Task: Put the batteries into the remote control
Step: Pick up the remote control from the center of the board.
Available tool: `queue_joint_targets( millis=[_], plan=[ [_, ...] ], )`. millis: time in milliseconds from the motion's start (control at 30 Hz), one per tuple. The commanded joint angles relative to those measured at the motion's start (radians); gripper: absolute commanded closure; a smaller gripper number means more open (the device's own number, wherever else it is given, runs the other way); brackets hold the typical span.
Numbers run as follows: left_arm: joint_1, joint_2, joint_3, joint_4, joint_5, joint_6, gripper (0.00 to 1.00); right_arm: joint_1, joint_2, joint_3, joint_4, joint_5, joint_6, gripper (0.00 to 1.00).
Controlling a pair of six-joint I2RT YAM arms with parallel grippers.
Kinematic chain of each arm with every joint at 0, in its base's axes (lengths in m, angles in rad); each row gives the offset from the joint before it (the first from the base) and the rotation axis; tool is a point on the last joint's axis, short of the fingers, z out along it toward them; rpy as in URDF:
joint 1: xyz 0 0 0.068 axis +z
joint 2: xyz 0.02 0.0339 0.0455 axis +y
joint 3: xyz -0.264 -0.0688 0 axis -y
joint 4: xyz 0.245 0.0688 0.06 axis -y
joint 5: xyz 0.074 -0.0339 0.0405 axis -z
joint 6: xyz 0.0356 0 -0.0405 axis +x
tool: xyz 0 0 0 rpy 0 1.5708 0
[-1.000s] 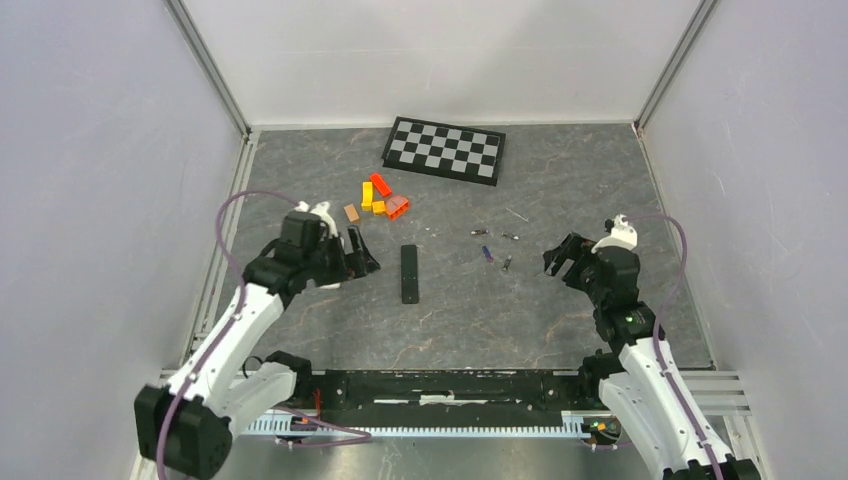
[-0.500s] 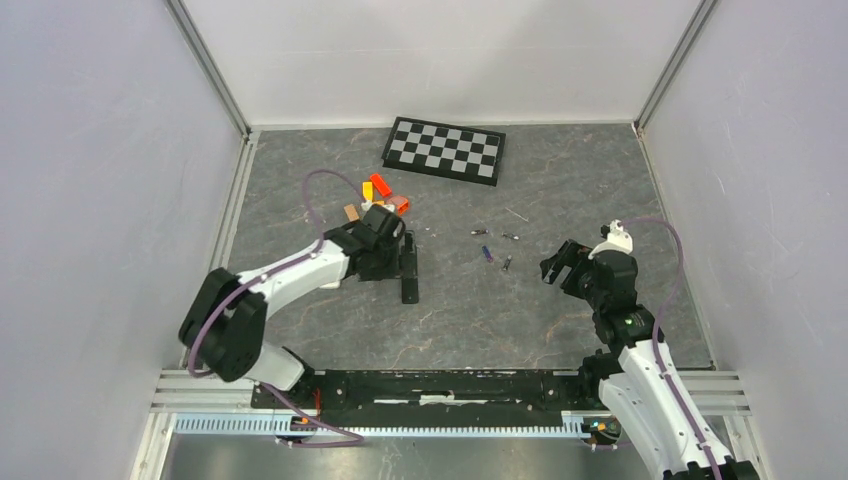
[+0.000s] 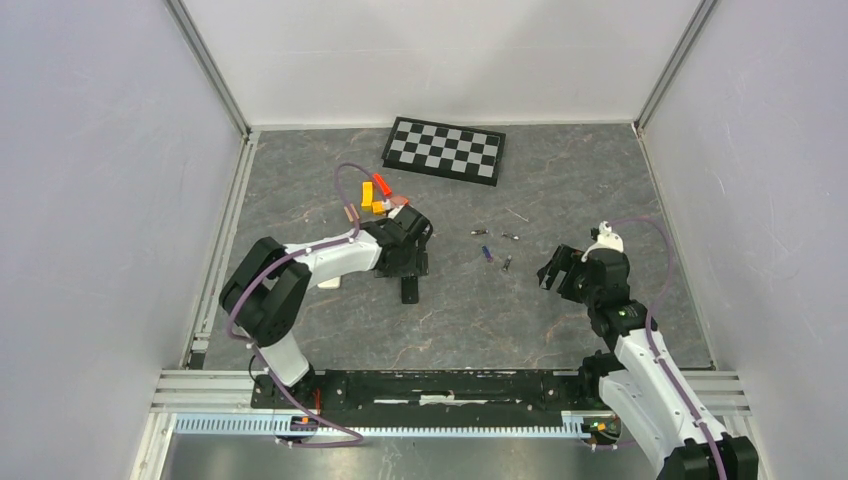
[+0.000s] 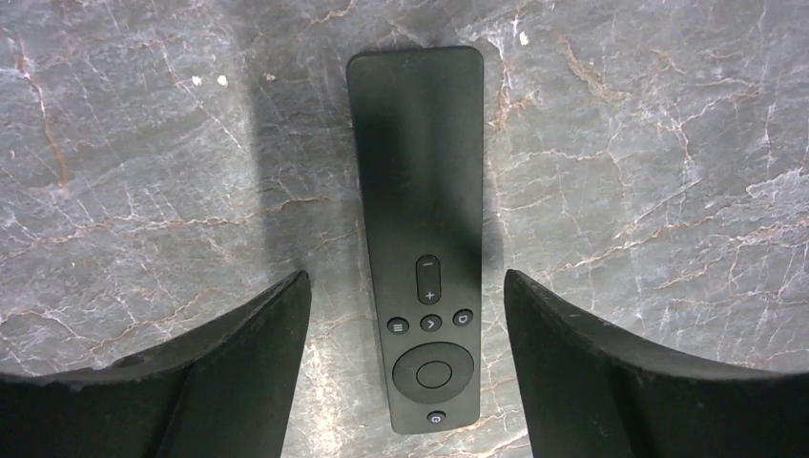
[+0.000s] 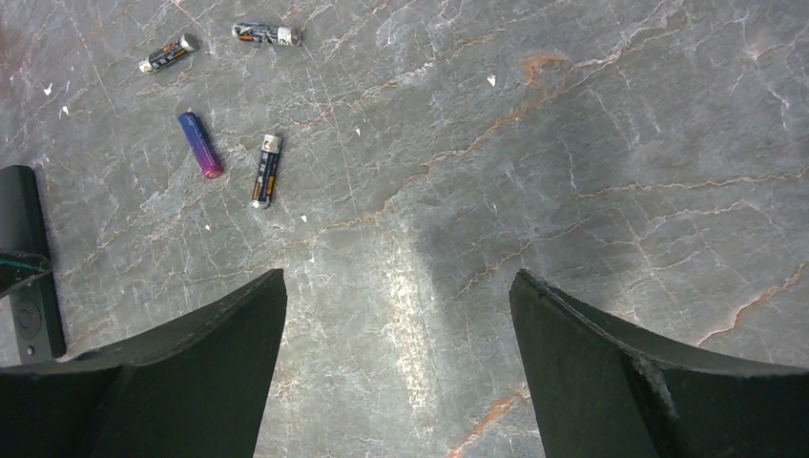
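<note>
The remote control (image 4: 420, 239) lies buttons-up in the middle of the left wrist view, untouched between the released fingers of the left gripper (image 4: 405, 279). I would close evenly on both long edges, well centred. The right gripper (image 5: 398, 279) also has its fingers released and empty; the batteries (image 5: 266, 170) lie at the upper left of its view.

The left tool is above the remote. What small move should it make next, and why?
Probably lower the left tool a little and close it on the long sides of the remote. Its fingers stand open on either side of it, with table showing in both gaps, so nothing is gripped. The buttons face up, so it may need turning over.
</note>
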Motion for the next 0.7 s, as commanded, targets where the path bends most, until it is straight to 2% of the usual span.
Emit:
queue_joint_targets(
  millis=[0,200,333,500,667],
  plan=[
    [-0.006,0.038,0.032,0.041,-0.033,-0.04,0.23,0.002,-0.003,-0.007,0.061,-0.029,-0.035,0.08],
    [-0.016,0.056,0.024,0.043,-0.083,-0.022,0.43,0.004,-0.031,-0.029,0.112,-0.105,-0.055,0.07],
    [-0.027,0.07,0.033,0.031,-0.105,0.005,0.45,0.005,-0.024,-0.03,0.13,-0.158,-0.078,0.07],
    [-0.054,0.138,0.096,-0.05,-0.13,0.029,0.38,0.004,-0.006,-0.034,0.135,-0.202,-0.094,0.06],
    [-0.056,0.154,0.095,-0.054,-0.13,0.017,0.46,0.008,0.004,-0.032,0.115,-0.2,-0.096,0.06]
  ],
)
